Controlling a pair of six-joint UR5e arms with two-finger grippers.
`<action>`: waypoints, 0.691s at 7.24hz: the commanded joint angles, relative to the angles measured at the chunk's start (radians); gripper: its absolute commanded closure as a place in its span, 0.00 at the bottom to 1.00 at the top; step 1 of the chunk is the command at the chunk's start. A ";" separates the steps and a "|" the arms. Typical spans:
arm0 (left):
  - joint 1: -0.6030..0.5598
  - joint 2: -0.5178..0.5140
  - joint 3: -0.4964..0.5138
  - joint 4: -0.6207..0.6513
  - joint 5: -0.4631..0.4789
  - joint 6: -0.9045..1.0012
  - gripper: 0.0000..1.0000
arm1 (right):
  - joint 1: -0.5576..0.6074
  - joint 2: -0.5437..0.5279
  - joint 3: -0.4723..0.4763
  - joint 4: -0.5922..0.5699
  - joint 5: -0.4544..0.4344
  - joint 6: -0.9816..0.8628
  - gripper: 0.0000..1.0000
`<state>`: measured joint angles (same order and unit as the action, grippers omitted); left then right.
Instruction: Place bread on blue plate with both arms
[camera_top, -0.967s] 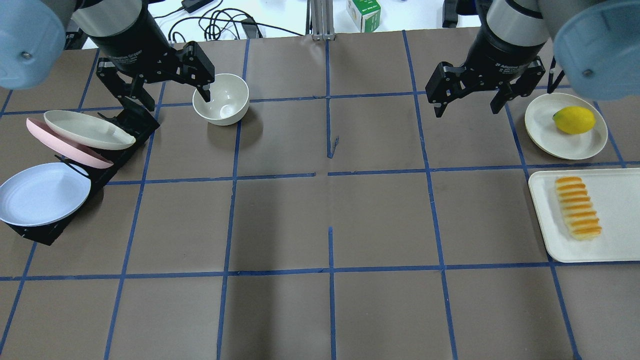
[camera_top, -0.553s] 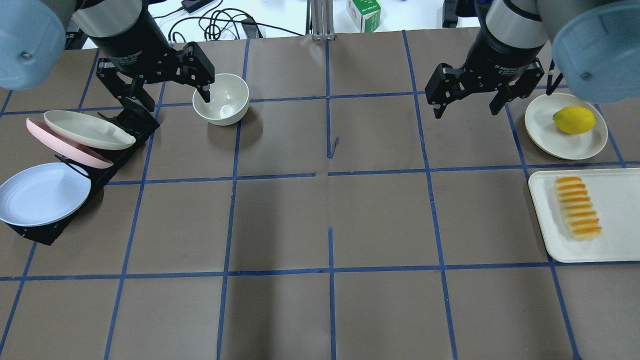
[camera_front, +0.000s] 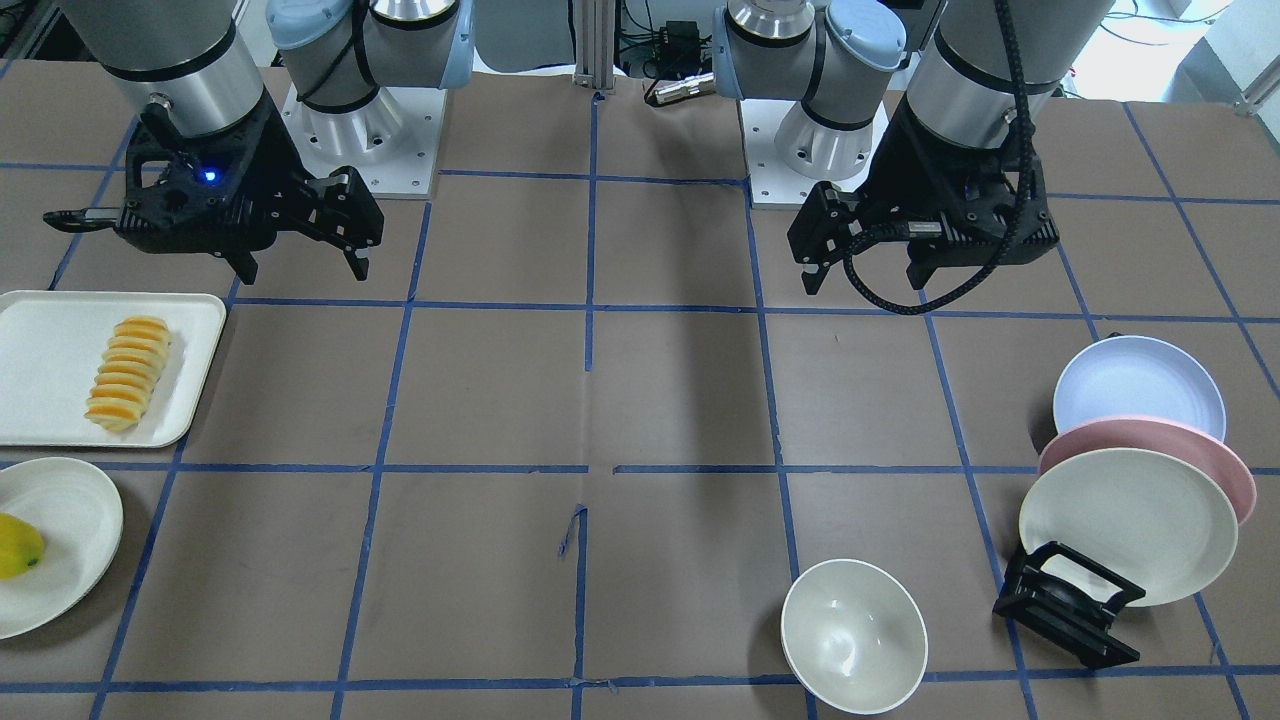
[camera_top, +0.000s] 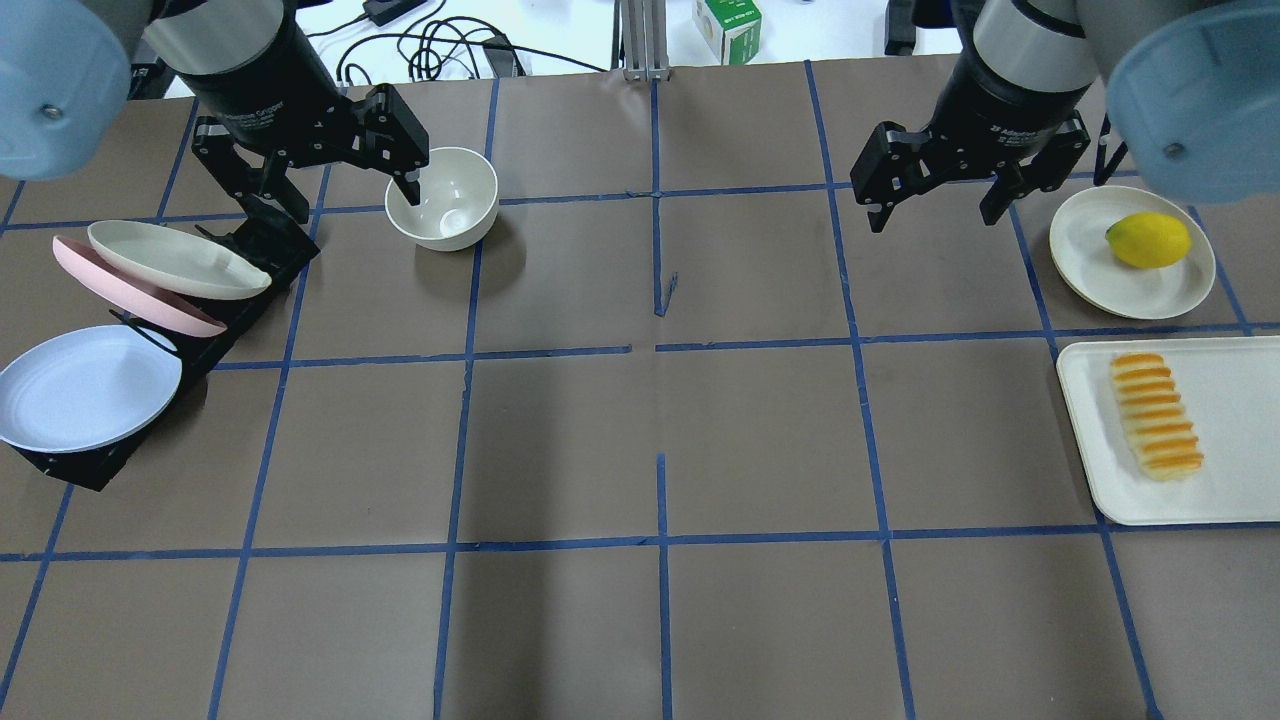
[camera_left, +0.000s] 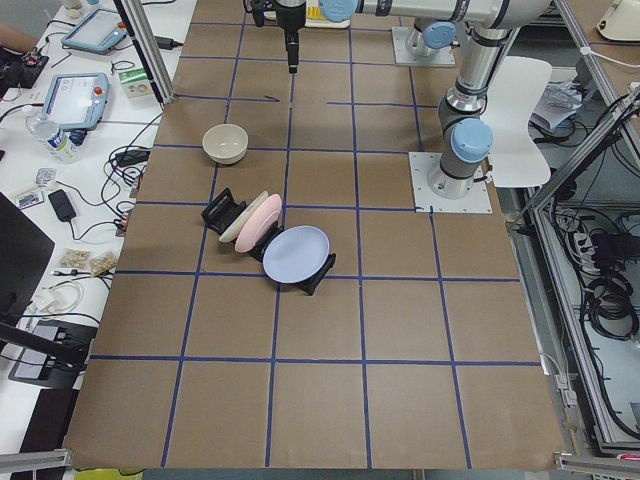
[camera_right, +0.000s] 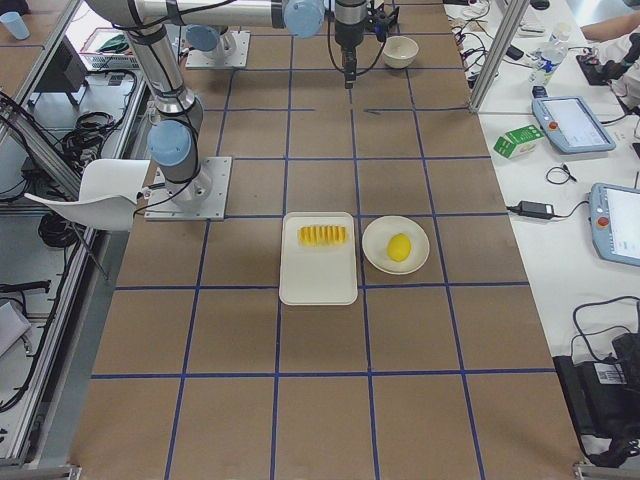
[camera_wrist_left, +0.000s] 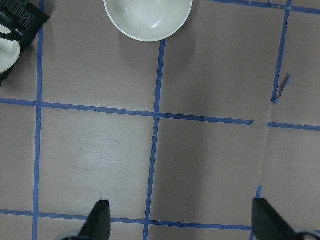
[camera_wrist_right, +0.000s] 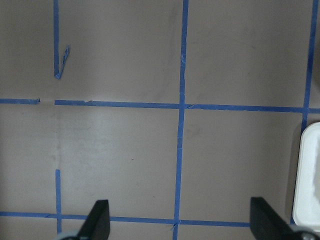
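From the front, my left gripper (camera_front: 860, 285) and right gripper (camera_front: 303, 268) hang wide open over the brown table (camera_front: 680, 400), holding nothing. From overhead, the bread (camera_top: 1155, 415) lies on a white tray (camera_top: 1230, 480); the blue plate (camera_top: 85, 388) leans in a black rack (camera_top: 70, 465). Wrist views: fingertips (camera_wrist_left: 100, 220) far apart above blue tape (camera_wrist_left: 100, 109)

A flat table (camera_top: 560, 640) covered in brown paper fills the overhead view, divided into large squares by a grid of blue tape lines (camera_top: 660, 541). One strip is torn and curled just above the centre (camera_top: 668, 290).

- **Right edge, mid-height:** a white rectangular tray (camera_top: 1240, 440).
- **Upper right, just above the tray:** a round cream plate (camera_top: 1085, 245).
- **Upper left:** a cream round bowl (camera_top: 443, 198), standing upright.
- **Left edge:** a black slotted rack (camera_top: 75, 465), running diagonally.

At the top of the front-facing view, two pale metal base plates (camera_front: 415, 170) (camera_front: 770, 185) sit on the paper.
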<state>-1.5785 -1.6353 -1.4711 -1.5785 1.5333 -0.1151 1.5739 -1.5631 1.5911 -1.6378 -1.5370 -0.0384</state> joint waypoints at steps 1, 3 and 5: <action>0.000 0.000 0.000 0.002 -0.001 0.000 0.00 | 0.000 0.003 0.004 0.000 0.000 0.000 0.00; 0.000 0.000 0.000 0.002 -0.001 0.000 0.00 | 0.000 0.000 0.004 0.000 -0.006 -0.001 0.00; 0.000 -0.001 0.000 0.002 -0.001 0.000 0.00 | 0.000 0.003 0.004 0.000 0.000 -0.001 0.00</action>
<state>-1.5784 -1.6354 -1.4711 -1.5771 1.5325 -0.1151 1.5739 -1.5617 1.5952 -1.6383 -1.5385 -0.0397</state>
